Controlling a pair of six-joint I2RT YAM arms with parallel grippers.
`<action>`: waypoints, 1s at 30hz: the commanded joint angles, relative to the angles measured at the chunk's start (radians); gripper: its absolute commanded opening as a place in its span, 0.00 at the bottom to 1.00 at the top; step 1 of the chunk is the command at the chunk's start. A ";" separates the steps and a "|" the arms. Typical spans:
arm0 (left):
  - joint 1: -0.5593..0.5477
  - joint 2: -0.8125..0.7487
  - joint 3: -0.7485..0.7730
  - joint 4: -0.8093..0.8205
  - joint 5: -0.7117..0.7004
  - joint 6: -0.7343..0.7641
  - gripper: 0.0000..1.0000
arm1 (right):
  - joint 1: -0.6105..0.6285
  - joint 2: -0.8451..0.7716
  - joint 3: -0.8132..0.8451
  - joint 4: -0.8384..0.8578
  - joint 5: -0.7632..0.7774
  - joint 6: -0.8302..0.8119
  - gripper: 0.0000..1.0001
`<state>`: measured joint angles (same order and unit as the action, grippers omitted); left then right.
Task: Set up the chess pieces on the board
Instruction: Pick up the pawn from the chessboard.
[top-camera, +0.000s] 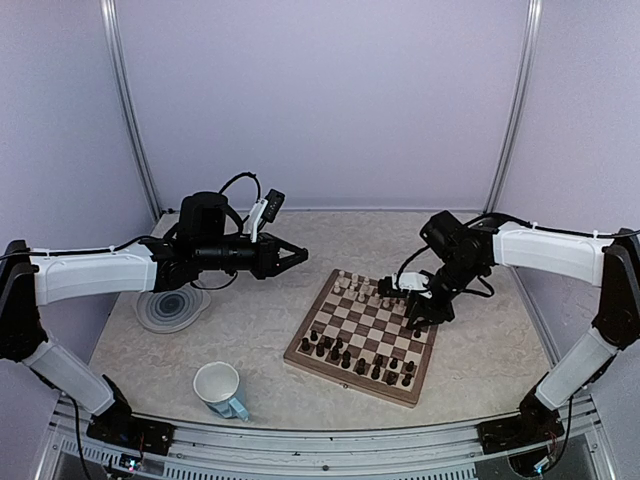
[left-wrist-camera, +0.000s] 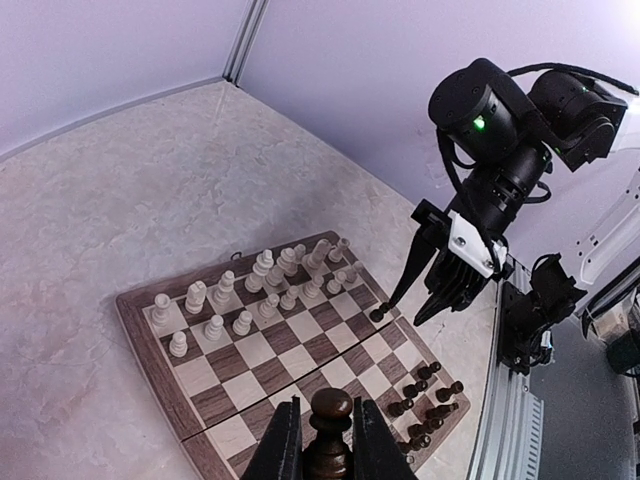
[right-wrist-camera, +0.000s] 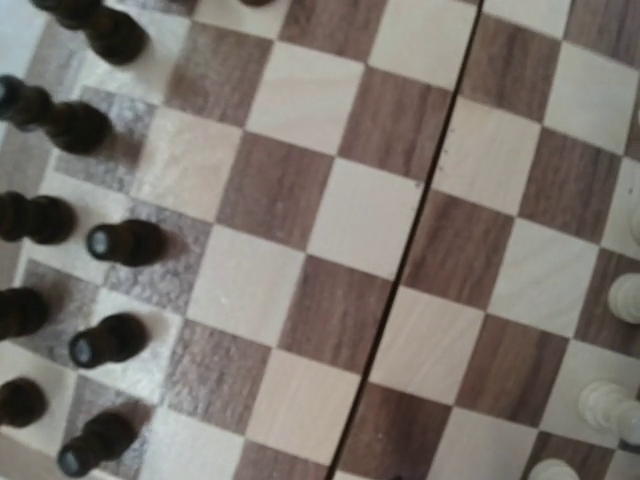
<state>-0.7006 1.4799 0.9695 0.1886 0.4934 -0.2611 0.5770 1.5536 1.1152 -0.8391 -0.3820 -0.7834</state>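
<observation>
The left gripper (left-wrist-camera: 328, 450) pinches a dark chess piece (left-wrist-camera: 331, 408) upright. The board (left-wrist-camera: 270, 350) lies ahead of it and below. The right gripper (left-wrist-camera: 402, 313), fingers spread, hangs directly over the board's edge squares.

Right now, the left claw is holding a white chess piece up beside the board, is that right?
Not quite. The chess piece in the left claw is dark brown, not white; the left wrist view shows it clearly. It is indeed held up beside the board.
</observation>
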 joint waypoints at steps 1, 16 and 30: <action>0.003 0.004 0.011 0.015 0.016 0.014 0.10 | -0.012 0.042 -0.026 0.030 0.035 0.016 0.30; 0.003 0.009 0.014 0.014 0.020 0.013 0.11 | -0.023 0.064 -0.076 0.046 0.133 0.014 0.29; 0.001 0.010 0.014 0.015 0.032 0.006 0.11 | -0.037 0.054 -0.026 0.044 0.124 0.027 0.31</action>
<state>-0.7006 1.4803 0.9695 0.1886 0.5045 -0.2615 0.5587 1.6085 1.0748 -0.7990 -0.2787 -0.7650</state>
